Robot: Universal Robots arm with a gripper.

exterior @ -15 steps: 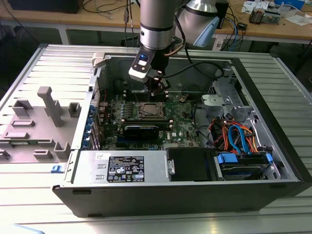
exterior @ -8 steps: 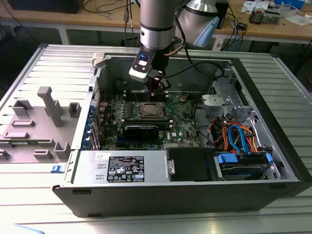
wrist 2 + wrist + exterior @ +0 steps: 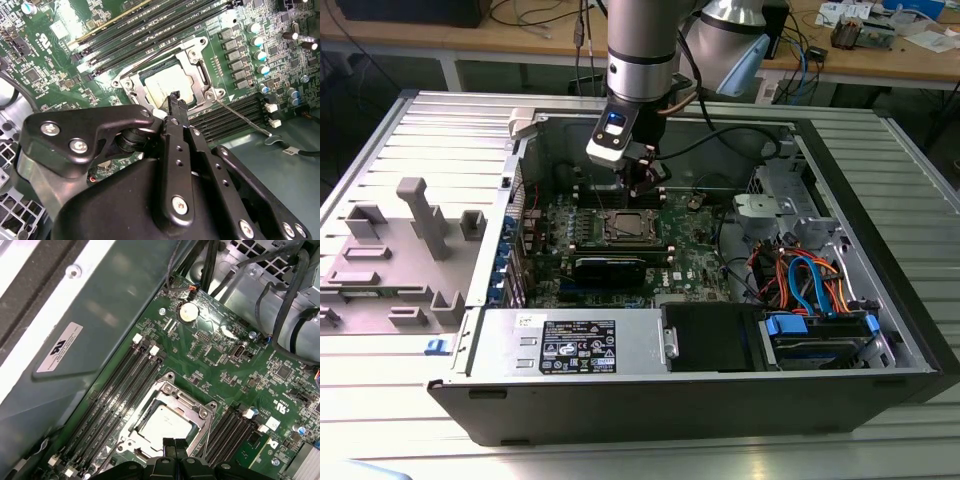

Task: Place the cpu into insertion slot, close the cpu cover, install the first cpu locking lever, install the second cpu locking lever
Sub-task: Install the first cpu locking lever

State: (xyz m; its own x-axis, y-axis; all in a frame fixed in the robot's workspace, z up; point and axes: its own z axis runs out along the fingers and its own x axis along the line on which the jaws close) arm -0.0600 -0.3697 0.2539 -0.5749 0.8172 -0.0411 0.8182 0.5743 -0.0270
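The cpu (image 3: 170, 85) lies flat in the insertion slot (image 3: 625, 226) on the green board, its dull silver top showing through the window of the cpu cover (image 3: 197, 55). The cover frame (image 3: 172, 390) lies down over the chip (image 3: 165, 422). A thin wire locking lever (image 3: 245, 119) stands raised from one corner of the socket, its hooked end in front of the case wall. My gripper (image 3: 175, 96) hangs just above the socket's edge, fingers together and holding nothing. In the first wrist view the gripper (image 3: 175, 442) sits at the rim beside another lever (image 3: 206, 437). The exterior view shows the gripper (image 3: 645, 190) inside the case.
Long black memory slots (image 3: 117, 395) run along both sides of the socket. A coin battery (image 3: 187, 311) and cable bundles (image 3: 280, 300) lie beyond it. The case walls (image 3: 650, 122), a drive bay with blue and orange cables (image 3: 810, 285) and the power supply (image 3: 570, 345) surround the board.
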